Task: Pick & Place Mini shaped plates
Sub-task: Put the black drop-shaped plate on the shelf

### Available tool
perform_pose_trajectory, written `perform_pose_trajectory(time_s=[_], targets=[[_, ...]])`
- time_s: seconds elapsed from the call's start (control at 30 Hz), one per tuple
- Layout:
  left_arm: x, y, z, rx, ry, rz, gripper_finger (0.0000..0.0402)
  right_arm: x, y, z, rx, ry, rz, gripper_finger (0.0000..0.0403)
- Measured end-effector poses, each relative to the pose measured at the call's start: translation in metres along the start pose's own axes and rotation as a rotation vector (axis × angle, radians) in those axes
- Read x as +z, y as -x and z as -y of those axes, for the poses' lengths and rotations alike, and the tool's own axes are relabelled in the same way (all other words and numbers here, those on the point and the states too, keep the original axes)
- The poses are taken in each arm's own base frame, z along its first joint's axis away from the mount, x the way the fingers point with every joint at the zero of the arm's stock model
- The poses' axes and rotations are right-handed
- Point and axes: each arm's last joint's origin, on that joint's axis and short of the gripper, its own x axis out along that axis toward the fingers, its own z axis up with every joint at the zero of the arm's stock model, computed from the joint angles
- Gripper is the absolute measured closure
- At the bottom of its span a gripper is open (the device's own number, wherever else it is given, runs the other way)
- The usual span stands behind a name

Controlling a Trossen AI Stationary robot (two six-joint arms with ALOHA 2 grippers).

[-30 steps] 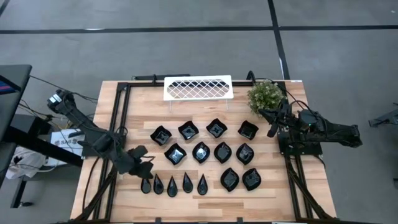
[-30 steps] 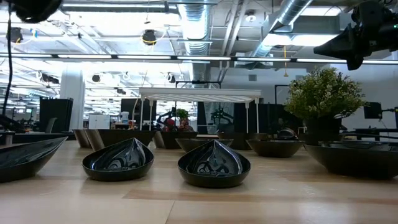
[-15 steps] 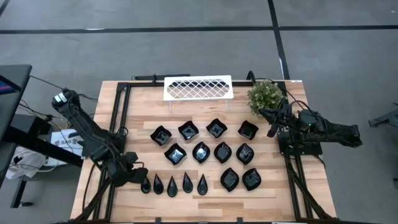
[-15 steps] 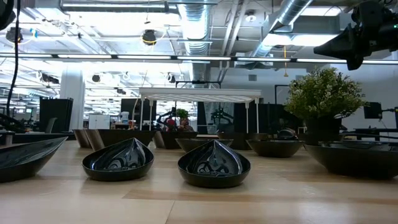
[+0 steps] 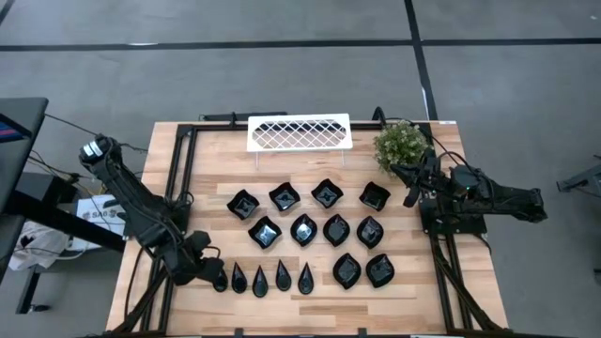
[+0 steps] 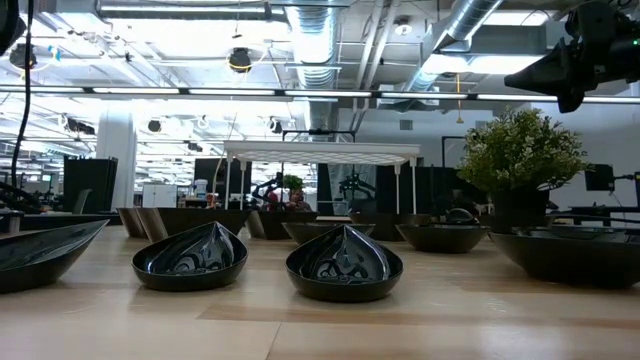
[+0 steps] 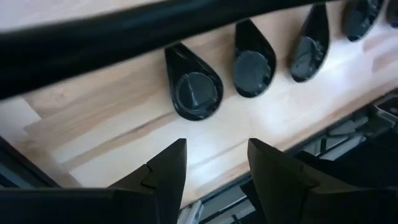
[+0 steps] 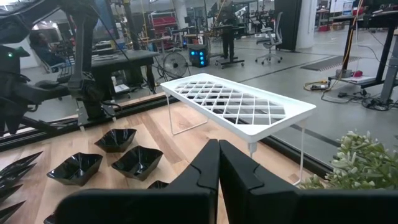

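Note:
Several mini shaped plates, glossy black, rest on the wooden table (image 5: 211, 160): wavy-edged squares (image 5: 285, 197), leaf shapes (image 5: 336, 230) and a near row of narrow teardrops (image 5: 260, 281). My left gripper (image 5: 212, 274) (image 7: 214, 149) hangs open, pointing steeply down, just beside the leftmost teardrop plate (image 7: 194, 91) (image 5: 220, 279), near its wide end, touching nothing. My right gripper (image 8: 217, 163) (image 5: 410, 191) is shut and empty, held level and high at the table's right side beside the plant.
A white lattice rack (image 5: 299, 132) (image 8: 239, 107) stands at the far edge, with a green plant (image 5: 402, 144) to its right. Black frame rails (image 5: 178, 188) run along the table's left and right sides. Bare wood lies between the rack and the plates.
My left gripper has gone down and toward the table's near edge, tipping to point more steeply down, and has come to hang beside the leftmost teardrop plate. Its fingers have stayed open. No plate has moved.

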Motion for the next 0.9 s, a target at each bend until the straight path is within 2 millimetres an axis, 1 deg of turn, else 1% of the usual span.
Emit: perform_pose_trajectory(time_s=[0.17,0.5,0.7,0.9], targets=[[0.004,-0.012,-0.010,0.017,0.050,0.011,0.0229,0.000,0.000,0.000,0.000,0.000,0.000,0.0401],[0.010,-0.030,-0.022,0.000,0.086,0.006,0.0229,0.000,0.000,0.000,0.000,-0.001,0.000,0.0401],[0.010,-0.037,-0.022,-0.022,0.108,0.023,0.0229,-0.001,0.000,0.000,-0.001,0.001,-0.005,0.0401],[0.005,-0.058,-0.015,-0.013,0.112,0.025,0.0229,-0.001,0.000,0.000,-0.002,0.004,-0.011,0.0401]])
